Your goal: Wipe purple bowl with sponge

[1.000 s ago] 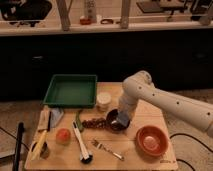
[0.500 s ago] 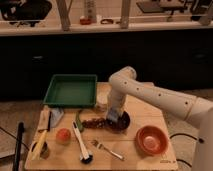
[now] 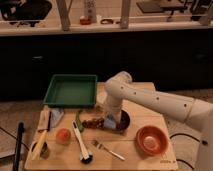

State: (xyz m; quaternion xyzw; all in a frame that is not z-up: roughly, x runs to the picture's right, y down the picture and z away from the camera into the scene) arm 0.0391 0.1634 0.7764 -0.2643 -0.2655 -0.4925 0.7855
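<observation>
The purple bowl (image 3: 124, 123) sits on the wooden table, right of centre, small and almost black. My white arm reaches in from the right and bends straight down over it. My gripper (image 3: 110, 120) is at the bowl's left rim, shut on the light-blue sponge (image 3: 109, 119), which presses at the bowl's inner left side. The arm hides part of the bowl. The larger orange-red bowl (image 3: 151, 140) stands to the right front of it.
A green tray (image 3: 71, 90) is at the back left. A pale blue cloth (image 3: 56, 116), a green vegetable (image 3: 79, 120), a dark red cluster (image 3: 93, 122), an orange fruit (image 3: 63, 135), a brush (image 3: 83, 145) and a fork (image 3: 108, 149) lie left and in front.
The arm's elbow has swung to the left while the gripper stayed at the purple bowl, shifting slightly toward its left rim.
</observation>
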